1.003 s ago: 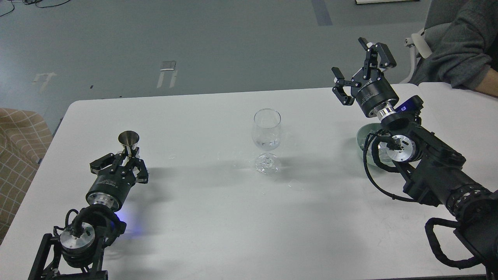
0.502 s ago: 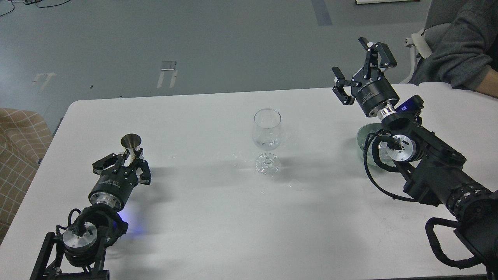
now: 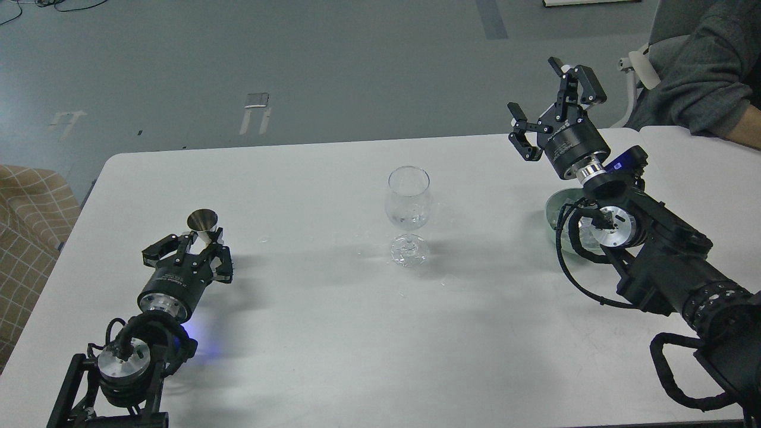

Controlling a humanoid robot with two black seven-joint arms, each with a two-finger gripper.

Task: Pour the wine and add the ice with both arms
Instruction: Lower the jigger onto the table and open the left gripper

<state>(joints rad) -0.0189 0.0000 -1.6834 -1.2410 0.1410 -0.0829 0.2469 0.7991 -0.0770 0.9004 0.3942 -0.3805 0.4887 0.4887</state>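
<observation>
A clear wine glass (image 3: 408, 202) stands upright at the middle of the white table (image 3: 309, 333). Small clear bits that look like ice (image 3: 408, 222) lie at the bottom of its bowl. My left gripper (image 3: 199, 248) is at the left, low over the table, shut around the stem of a small steel measuring cup (image 3: 202, 220) that points up and away. My right gripper (image 3: 533, 86) is open and empty, raised high at the back right, well clear of the glass. A pale green bowl (image 3: 559, 208) sits under my right arm, mostly hidden.
A person's grey-sleeved arm (image 3: 701, 77) rests on the table's far right corner, close behind my right gripper. Small clear drops or bits (image 3: 452, 284) lie on the table in front of the glass. A beige checked cloth (image 3: 30, 208) lies off the left edge.
My left gripper has sunk and shifted slightly right with the steel cup in it. The right arm and the glass have hardly moved.
</observation>
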